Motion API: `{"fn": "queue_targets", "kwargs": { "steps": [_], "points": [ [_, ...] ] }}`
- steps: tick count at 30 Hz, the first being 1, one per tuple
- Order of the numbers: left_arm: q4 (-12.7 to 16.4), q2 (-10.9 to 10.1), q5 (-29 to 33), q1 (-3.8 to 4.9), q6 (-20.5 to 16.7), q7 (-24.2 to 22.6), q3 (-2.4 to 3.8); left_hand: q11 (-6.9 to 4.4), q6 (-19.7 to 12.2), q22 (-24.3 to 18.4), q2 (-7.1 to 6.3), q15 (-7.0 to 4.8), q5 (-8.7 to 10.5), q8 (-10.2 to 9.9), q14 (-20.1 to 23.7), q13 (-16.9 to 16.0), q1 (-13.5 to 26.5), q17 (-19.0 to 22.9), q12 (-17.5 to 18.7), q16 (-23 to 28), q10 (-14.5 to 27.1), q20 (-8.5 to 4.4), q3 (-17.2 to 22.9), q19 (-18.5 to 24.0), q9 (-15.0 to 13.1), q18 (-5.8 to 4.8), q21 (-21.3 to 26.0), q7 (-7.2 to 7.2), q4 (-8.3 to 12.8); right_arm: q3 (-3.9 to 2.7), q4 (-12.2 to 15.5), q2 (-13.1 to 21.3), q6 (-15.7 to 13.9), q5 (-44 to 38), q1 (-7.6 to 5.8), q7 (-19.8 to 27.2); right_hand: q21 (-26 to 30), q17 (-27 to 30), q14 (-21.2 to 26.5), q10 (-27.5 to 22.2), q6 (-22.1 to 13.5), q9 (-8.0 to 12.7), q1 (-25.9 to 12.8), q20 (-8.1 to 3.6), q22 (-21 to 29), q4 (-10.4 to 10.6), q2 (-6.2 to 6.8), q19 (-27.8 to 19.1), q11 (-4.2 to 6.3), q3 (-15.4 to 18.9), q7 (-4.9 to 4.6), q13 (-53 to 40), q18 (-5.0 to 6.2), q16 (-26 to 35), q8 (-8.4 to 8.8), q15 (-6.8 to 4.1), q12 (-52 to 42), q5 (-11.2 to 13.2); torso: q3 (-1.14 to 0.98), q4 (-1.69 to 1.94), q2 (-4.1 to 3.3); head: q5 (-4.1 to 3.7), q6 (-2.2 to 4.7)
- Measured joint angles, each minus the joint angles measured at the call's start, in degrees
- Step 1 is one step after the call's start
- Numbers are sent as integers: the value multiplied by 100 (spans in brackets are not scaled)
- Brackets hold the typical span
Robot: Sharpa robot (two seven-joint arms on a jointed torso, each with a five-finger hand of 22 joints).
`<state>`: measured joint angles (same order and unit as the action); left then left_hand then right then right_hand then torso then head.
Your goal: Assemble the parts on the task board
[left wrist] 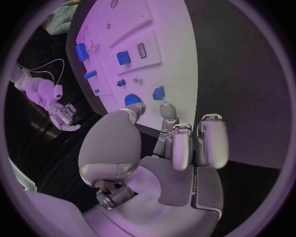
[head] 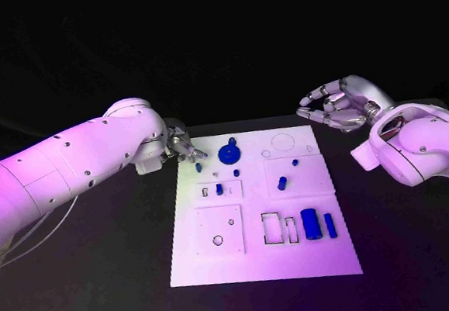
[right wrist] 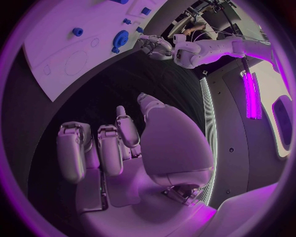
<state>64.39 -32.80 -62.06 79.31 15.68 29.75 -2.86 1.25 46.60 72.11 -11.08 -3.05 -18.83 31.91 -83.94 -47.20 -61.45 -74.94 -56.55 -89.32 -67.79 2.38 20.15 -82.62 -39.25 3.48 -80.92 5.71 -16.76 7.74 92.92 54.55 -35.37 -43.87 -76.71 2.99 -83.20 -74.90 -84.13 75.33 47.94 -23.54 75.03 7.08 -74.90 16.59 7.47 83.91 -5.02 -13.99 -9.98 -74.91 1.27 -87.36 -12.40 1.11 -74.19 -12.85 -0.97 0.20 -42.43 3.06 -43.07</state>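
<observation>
- The board (head: 265,263) lay flat in the middle of the table (head: 98,298), its long side running away from the robot.
- A gear (head: 229,154) sat near the board's far edge, with a small blue part (head: 200,166) just beside it toward the left corner.
- Further small parts (head: 282,183) stood or lay around mid-board; whether each was fully seated could not be told.
- Two blue cylinders (head: 311,224) lay side by side near the front right, just beside an outlined rectangular slot (head: 273,228) that looked unfilled.
- A round outline (head: 284,142) at the far right and a small hole (head: 218,240) in the front-left panel also looked unfilled.
- Judgement: the assembly was at an early to middle stage; several parts appeared loose and several recesses vacant.
- The left hand (head: 182,149) hovered at the board's far left corner, close to the small part and the gear. The left wrist view showed its fingers (left wrist: 211,139) apart with nothing between them.
- The right hand (head: 337,107) was held well clear of the board, off its far right corner, fingers curled inward over the palm and gripping nothing.
- Judgement: the left hand was placed to take the small part or the gear next.
</observation>
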Motion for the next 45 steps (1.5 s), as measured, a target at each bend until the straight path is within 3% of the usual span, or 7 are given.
{"fn": "queue_targets", "kwargs": {
  "steps": [25,37,45],
  "points": [
    [-75,71,-18,-13,313,17,-4,-22,124,38,55,0,0,0,0,-34,-10,1,-66,0,-22,-1,0,1,54,1,0,-40,0,0,-10,-1,2,0,4,0,0,-4,0,0,-20,-1,0,0,-3,0,0,0,0,0,20,1,0,0,-23,0,0,0,-5,3,9,-13,-36],
    [-124,105,-5,-30,318,17,-7,-43,215,65,273,-1,0,0,0,-34,-228,2,-91,0,-43,-1,25,1,103,1,-20,-51,25,0,-10,-6,3,0,5,2,0,-3,0,0,-20,-1,0,0,-3,0,0,0,0,0,20,1,0,0,-23,0,0,0,-5,2,7,-15,-66],
    [-130,106,11,-32,365,22,-7,-43,237,74,258,-1,0,0,0,-47,-320,2,-114,0,-43,-1,49,1,106,0,-20,-73,49,0,-15,-12,3,0,7,3,0,-2,0,0,-20,-1,0,0,-2,0,0,0,0,0,20,1,0,0,-23,0,0,0,-5,3,8,-22,-83]
  ]
}}
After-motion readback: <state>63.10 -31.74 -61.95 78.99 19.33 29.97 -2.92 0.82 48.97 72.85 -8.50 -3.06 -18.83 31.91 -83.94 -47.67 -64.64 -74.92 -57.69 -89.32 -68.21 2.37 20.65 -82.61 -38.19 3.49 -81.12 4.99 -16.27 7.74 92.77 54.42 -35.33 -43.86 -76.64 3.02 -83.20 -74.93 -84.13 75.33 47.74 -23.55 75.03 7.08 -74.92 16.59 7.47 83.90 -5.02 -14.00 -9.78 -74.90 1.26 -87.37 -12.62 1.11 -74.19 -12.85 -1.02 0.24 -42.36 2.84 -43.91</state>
